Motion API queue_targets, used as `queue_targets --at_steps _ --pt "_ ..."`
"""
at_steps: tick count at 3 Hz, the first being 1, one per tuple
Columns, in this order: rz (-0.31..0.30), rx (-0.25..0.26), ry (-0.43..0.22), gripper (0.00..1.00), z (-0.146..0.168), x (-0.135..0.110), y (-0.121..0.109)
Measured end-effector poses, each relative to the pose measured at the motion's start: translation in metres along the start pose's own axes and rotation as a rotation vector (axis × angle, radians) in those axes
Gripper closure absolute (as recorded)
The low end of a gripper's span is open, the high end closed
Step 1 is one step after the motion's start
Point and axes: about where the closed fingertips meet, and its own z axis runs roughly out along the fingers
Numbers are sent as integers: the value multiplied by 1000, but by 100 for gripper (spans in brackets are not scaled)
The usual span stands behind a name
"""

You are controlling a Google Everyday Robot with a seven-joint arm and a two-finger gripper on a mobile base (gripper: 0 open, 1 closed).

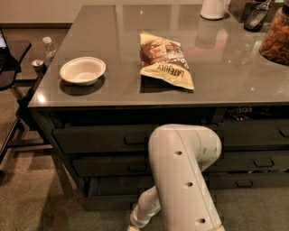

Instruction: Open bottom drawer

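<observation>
The bottom drawer [106, 201] is the lowest of the left three-drawer stack under the grey table [113, 94]. Its slim dark front stands out a little from the stack, with a shallow dark strip of interior [113, 186] showing above it. Its handle is hidden behind my arm. My white arm [185, 180] bends down in front of the stack, and its wrist [143, 213] reaches the lower edge of the view in front of the drawer. My gripper is below the frame edge, out of view.
On the table are a white bowl [82, 70], a chip bag [165, 59], a white jug [214, 8] and a snack jar [276, 37]. The right-hand drawer stack [253, 160] is beside my arm. A small black table, a bottle [48, 46] and a can [38, 66] are at the left.
</observation>
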Motion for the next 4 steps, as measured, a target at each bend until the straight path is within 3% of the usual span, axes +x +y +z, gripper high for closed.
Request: queue_targets --at_steps 1,3,4 --pt "-2 1 5 0 0 1 -1" --pt "34 36 60 0 10 35 -18" --pt "32 32 64 0 17 38 -23"
